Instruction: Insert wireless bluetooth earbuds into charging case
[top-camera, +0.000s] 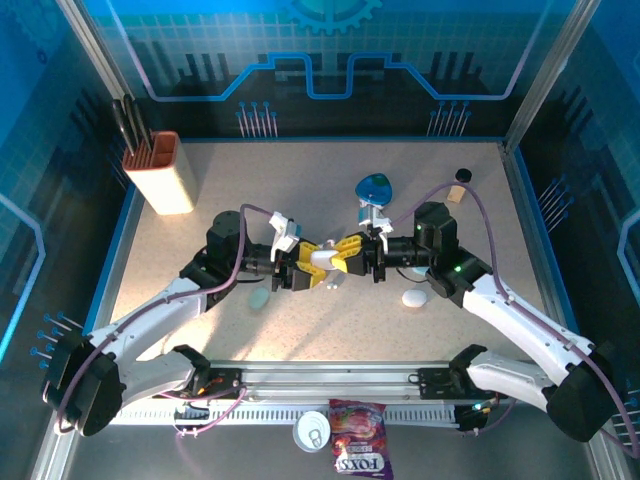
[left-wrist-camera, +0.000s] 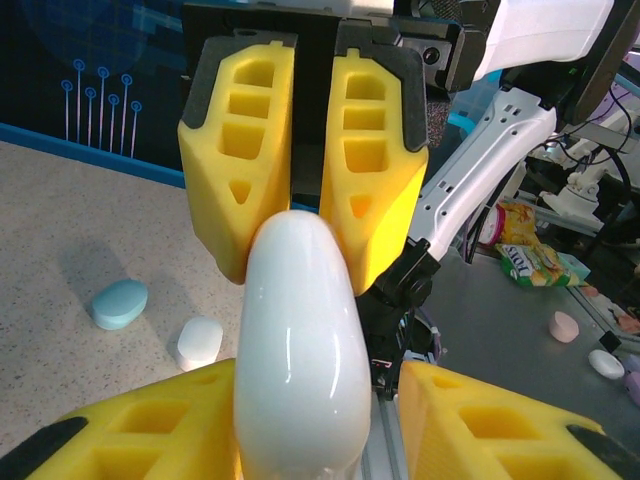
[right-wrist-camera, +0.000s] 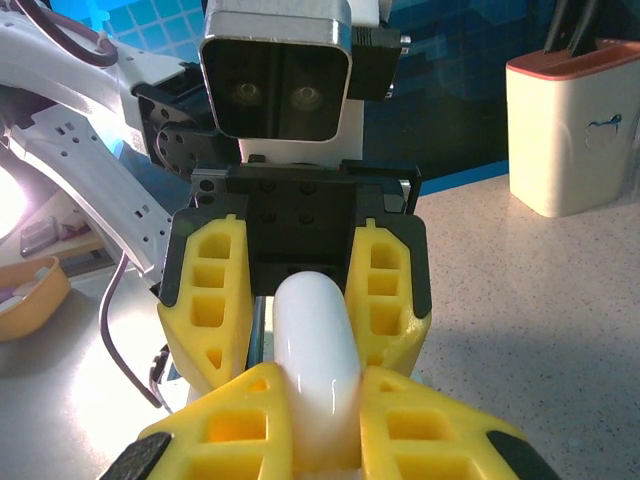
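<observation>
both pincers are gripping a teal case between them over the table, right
No: it is a white case, not a teal one. Only the right pincer grips it over the table; the left pincer is still closing around it, as the left wrist view shows.

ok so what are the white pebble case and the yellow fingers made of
The white case looks like hard glossy plastic: smooth, with sharp light streaks along it. The yellow fingers look like matte plastic, dull, with open ribbed pockets; rigid or rubbery, I cannot tell.
</observation>
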